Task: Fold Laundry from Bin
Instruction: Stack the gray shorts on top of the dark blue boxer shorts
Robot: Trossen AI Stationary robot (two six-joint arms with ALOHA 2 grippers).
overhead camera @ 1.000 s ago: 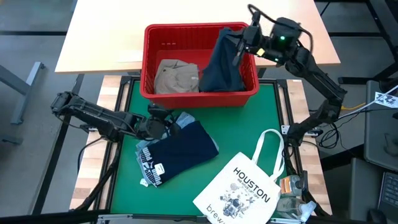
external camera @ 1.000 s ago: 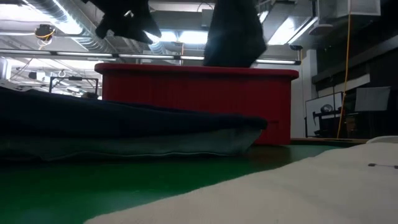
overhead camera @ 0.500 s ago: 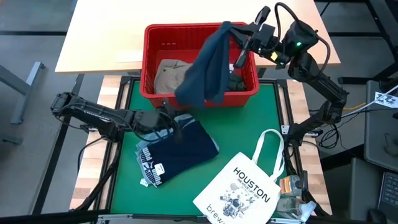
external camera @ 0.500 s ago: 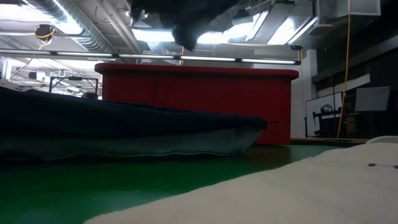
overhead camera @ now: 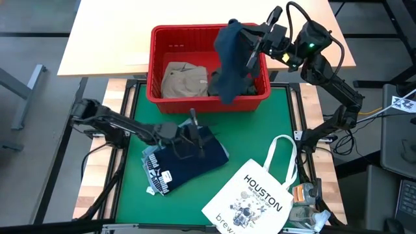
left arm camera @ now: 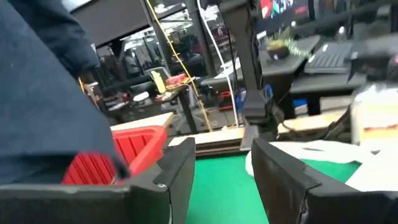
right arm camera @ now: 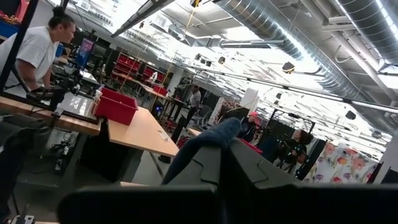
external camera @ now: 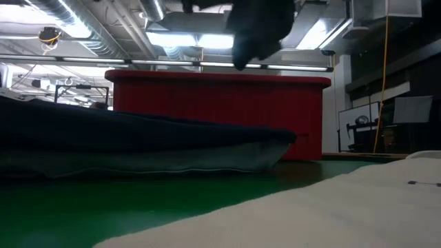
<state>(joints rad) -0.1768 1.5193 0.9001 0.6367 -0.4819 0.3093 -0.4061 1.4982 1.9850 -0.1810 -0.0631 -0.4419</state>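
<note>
right gripper [overhead camera: 255, 47] clenched on navy garment [overhead camera: 229, 62], hoisted over bin [overhead camera: 156, 65] at 12 o'clock so it hangs free. left gripper [overhead camera: 192, 135] spread, empty, over folded stack [overhead camera: 188, 159], well clear of it.

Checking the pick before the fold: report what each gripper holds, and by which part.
Right gripper pinches the navy garment by its top edge, dangling over the bin. Left gripper holds nothing.

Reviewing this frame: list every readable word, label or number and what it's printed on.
"HOUSTON": on the white tote bag, high view.
"brew...": lower line on the same bag, cut off at its edge.
Small tag on the folded navy garment: too small to read.
Label on the packet by the bag: too small to read.
Room signs in the wrist views: blurred.
</note>
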